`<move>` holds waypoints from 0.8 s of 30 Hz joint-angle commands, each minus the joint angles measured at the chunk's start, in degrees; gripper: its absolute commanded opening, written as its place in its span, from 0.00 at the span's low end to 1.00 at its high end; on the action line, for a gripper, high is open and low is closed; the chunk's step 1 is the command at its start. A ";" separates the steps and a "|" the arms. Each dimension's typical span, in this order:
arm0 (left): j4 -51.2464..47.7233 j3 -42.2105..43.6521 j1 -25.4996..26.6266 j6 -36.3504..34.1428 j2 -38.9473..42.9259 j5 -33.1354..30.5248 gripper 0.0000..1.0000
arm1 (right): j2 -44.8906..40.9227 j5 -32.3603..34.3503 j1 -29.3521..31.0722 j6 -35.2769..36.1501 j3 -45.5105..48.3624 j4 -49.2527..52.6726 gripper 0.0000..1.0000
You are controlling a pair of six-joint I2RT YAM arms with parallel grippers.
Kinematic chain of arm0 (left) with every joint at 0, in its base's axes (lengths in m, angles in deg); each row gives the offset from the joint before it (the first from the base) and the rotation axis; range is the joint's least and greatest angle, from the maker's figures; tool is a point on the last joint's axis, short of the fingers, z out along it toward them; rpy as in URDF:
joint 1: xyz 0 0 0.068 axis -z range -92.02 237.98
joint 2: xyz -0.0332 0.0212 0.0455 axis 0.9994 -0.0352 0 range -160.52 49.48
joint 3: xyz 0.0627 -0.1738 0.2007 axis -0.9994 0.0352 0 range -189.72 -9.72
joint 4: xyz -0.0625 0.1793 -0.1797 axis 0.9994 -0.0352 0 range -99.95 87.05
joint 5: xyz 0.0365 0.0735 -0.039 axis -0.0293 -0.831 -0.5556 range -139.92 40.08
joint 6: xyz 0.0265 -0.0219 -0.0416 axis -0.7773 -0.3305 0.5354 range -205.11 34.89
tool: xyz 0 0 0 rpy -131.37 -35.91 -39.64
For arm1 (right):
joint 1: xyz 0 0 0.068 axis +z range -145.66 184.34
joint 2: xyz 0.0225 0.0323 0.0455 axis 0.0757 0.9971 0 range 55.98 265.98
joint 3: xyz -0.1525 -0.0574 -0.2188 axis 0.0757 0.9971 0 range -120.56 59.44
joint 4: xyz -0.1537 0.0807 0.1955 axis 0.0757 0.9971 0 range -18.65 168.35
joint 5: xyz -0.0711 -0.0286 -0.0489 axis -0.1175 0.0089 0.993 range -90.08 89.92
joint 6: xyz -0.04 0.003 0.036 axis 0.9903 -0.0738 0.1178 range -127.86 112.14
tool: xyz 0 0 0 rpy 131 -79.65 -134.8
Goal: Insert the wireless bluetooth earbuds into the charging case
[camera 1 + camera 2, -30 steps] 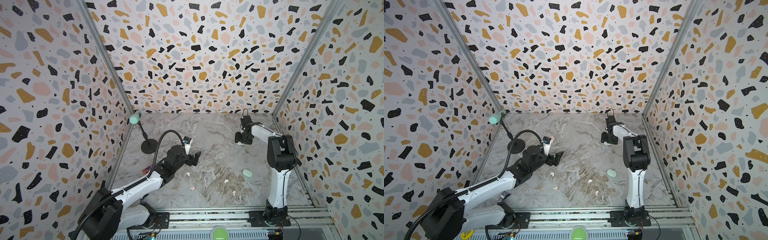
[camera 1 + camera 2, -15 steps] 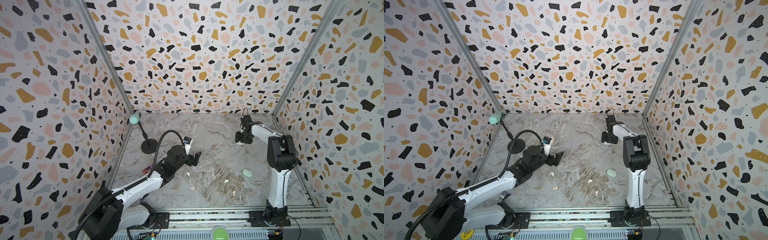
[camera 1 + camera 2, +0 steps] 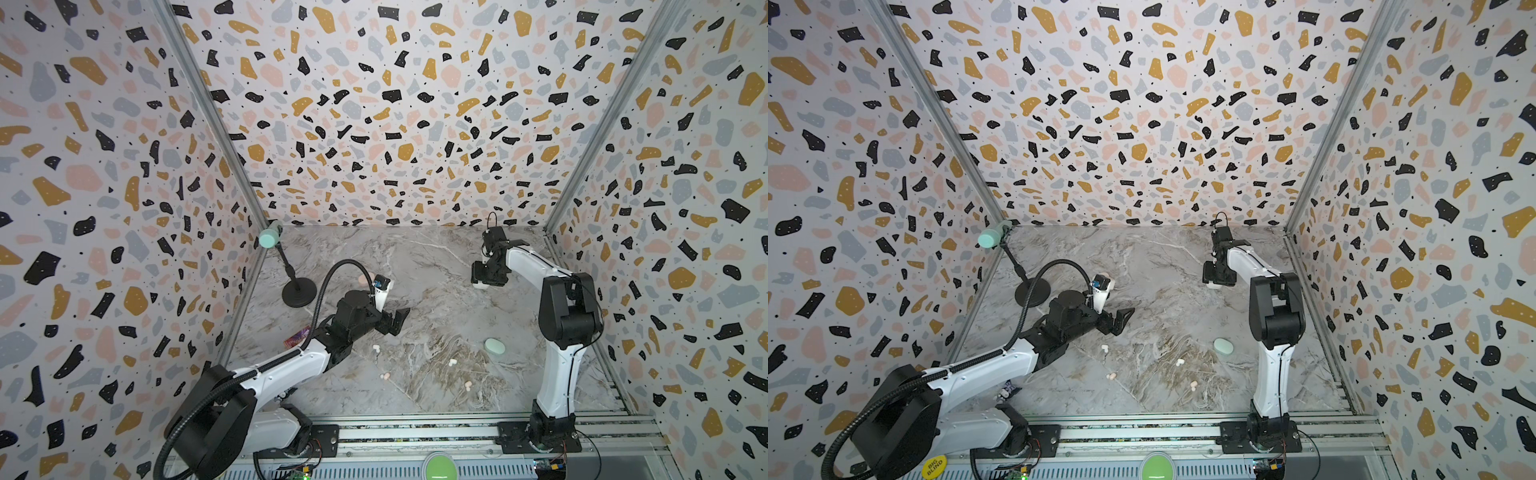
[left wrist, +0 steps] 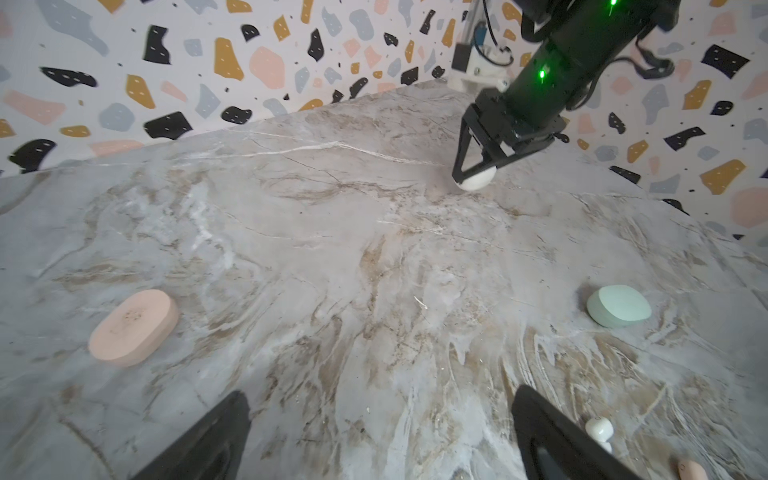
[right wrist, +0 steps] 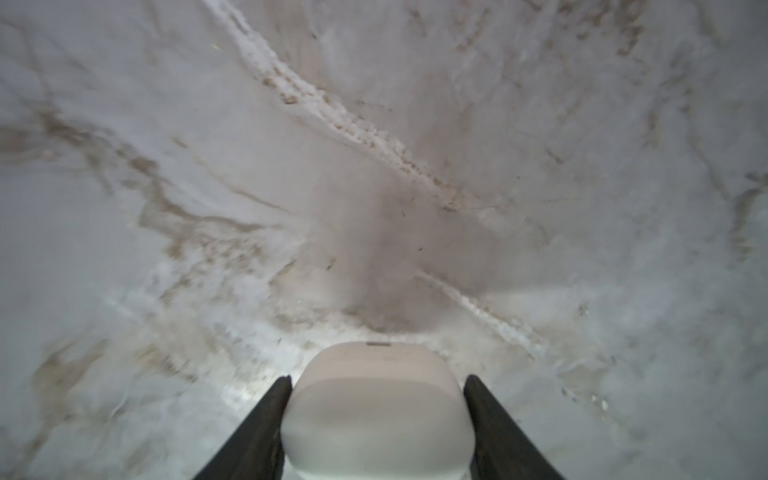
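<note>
The left claw [image 3: 397, 322] hangs over the middle of the table with its jaws spread wide and nothing between them. In the left wrist view its black fingers [image 4: 208, 436] frame bare marble. The right claw [image 5: 376, 380] is pinched on the two sides of a white charging case [image 5: 376, 415], low at the table surface toward the far right corner. Whether the case rests on the table I cannot tell.

Terrazzo-patterned walls [image 3: 374, 104] close in the far, left and right sides. The table [image 3: 436, 257] is grey marble with brown veins. At its far left corner is a black round-footed stand [image 3: 299, 293] with a mint-green head. A green round button [image 3: 439, 467] sits on the front rail.

A mint case [image 3: 494, 346] lies closed near the right edge, beside the right arm. A pink case [image 4: 133, 326] lies closed left of centre, mostly hidden behind the left arm in both top views. Four earbuds [image 3: 452, 362] lie loose and scattered in the front half of the table, none in a case.

A yellow sticker [image 3: 934, 466] on the front rail reads "BIG BLIND". A colourful card [image 3: 297, 336] at the left edge is too small to read.
</note>
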 commanded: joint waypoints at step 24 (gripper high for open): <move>39.48 -7.52 11.18 -3.42 -22.82 27.10 1.00 | -35.53 -17.95 16.38 -10.78 12.01 15.06 0.56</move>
